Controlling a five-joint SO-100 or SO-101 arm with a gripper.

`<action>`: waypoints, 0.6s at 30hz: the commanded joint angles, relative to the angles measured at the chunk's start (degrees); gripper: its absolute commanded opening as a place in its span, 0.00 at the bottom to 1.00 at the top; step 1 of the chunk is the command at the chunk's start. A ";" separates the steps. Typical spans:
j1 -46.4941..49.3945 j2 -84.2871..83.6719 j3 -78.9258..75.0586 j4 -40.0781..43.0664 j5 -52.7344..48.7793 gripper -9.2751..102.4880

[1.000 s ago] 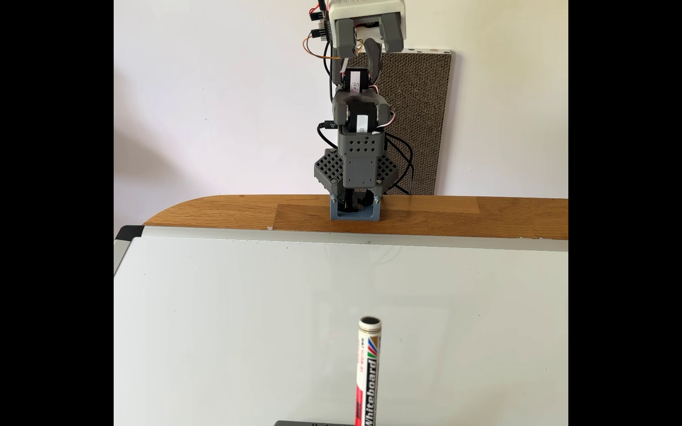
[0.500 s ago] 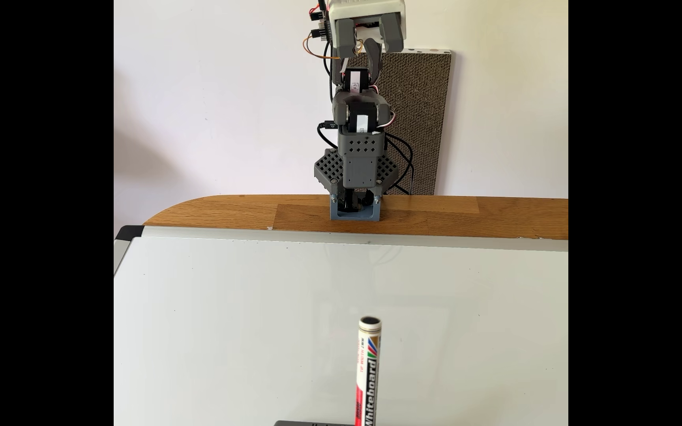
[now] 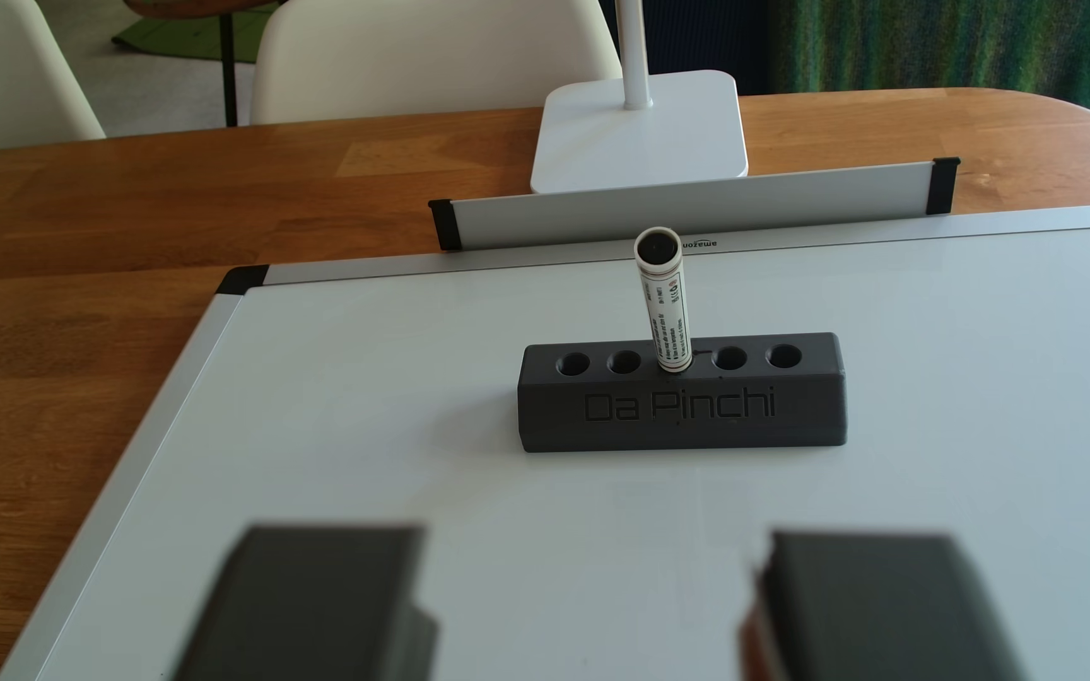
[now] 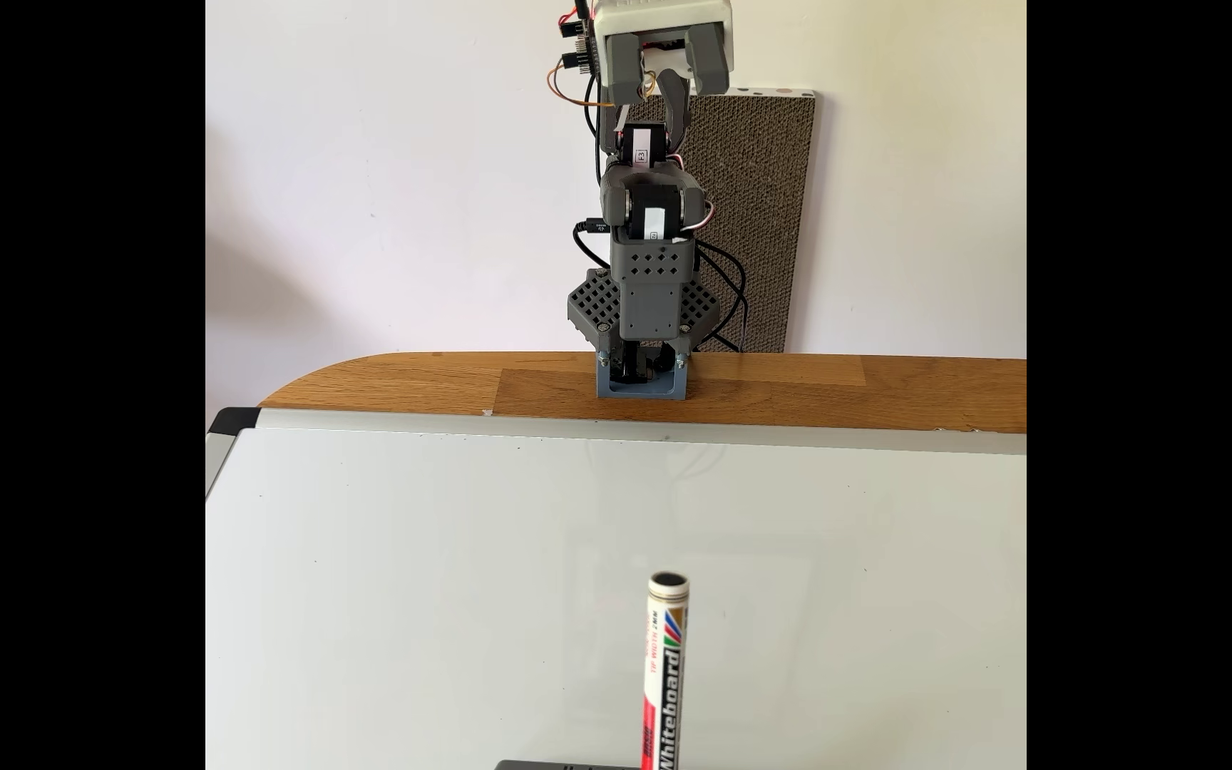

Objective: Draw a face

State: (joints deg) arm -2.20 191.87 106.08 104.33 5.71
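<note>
Marker (image 3: 663,308) upright in holder (image 3: 683,409) — gripper (image 4: 665,92) raised high, jaws apart.

Arm (image 4: 646,244) stands folded upright on its base in the fixed view. Gripper (image 4: 665,70) raised high at top, fingers spread wide, holding nothing. In the other view, gripper (image 3: 588,602) shows two blurred dark fingers (image 3: 313,602) well apart.

Grey printed arm (image 4: 646,281), perforated panels, white head housing, black servos, black, orange, red cables, blue-grey base clamp.
</note>
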 commanded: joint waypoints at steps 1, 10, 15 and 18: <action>-0.18 4.48 -0.35 -0.35 -0.26 0.97; -0.35 4.48 -0.35 -0.35 -0.26 0.97; -0.62 4.48 -0.35 -0.35 -0.26 0.97; -0.35 4.39 -0.44 -0.35 -0.26 0.97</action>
State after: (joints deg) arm -2.46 191.87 106.08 104.33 5.71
